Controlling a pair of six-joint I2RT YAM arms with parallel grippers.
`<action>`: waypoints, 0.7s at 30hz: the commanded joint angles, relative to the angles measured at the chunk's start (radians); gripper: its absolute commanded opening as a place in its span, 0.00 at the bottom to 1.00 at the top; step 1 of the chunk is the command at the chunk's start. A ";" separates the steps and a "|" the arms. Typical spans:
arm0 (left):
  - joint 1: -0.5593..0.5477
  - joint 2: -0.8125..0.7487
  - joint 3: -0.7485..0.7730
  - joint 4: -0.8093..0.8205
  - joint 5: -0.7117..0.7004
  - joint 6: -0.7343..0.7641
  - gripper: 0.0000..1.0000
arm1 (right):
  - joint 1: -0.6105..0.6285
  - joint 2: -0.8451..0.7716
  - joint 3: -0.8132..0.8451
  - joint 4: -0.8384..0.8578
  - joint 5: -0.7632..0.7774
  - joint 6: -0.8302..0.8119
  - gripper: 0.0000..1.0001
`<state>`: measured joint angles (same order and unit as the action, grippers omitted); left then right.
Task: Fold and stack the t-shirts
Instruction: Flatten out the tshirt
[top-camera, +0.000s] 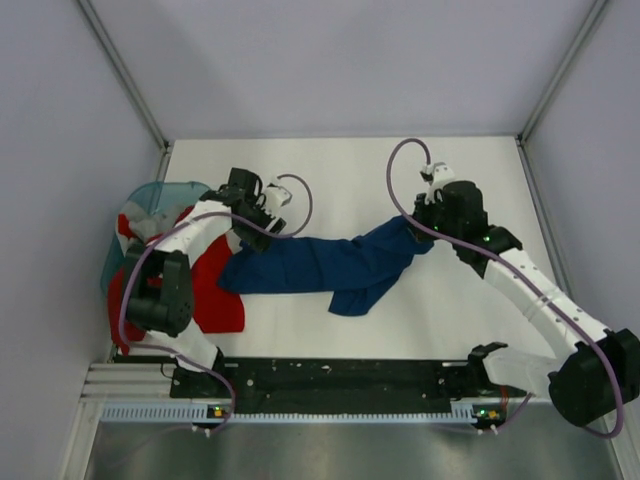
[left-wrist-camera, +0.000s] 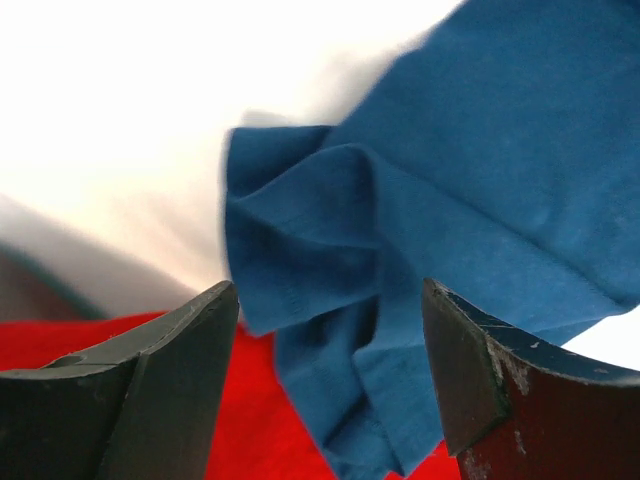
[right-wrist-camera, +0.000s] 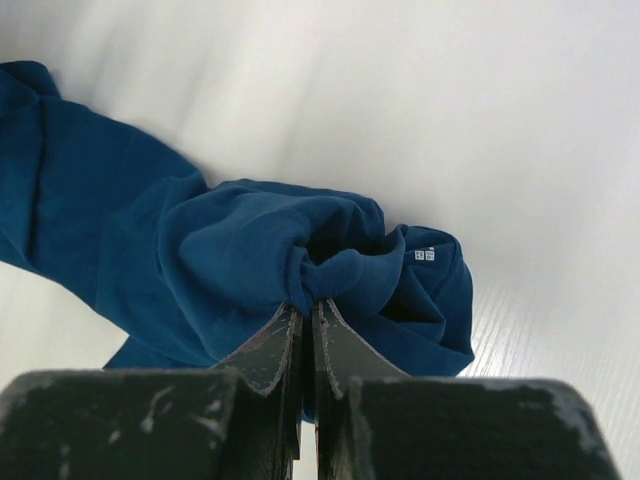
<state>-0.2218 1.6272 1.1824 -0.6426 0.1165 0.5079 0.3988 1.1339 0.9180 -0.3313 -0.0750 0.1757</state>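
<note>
The blue shirt (top-camera: 320, 265) lies long across the desk (top-camera: 380, 170), from 9 o'clock to 3 o'clock. The right jaws pinch its 3 o'clock end. The left jaws are spread wide at its 9 o'clock end, over the red shirt (top-camera: 215, 295).

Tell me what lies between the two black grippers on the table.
The crumpled dark-blue cloth t-shirt lies there, one end pinched by the right gripper, per the top view.
</note>
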 joint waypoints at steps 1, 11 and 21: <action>-0.071 0.045 -0.006 -0.010 0.092 0.000 0.78 | -0.011 -0.019 0.071 -0.003 0.006 -0.016 0.00; -0.111 0.067 0.008 0.003 -0.014 -0.042 0.00 | -0.035 -0.103 0.172 -0.051 0.001 -0.027 0.00; -0.103 -0.539 0.160 -0.103 -0.142 -0.074 0.00 | -0.044 -0.295 0.459 -0.166 -0.046 -0.087 0.00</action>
<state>-0.3298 1.3407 1.2549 -0.7437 0.0761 0.4431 0.3645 0.9279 1.2457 -0.5056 -0.0803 0.1215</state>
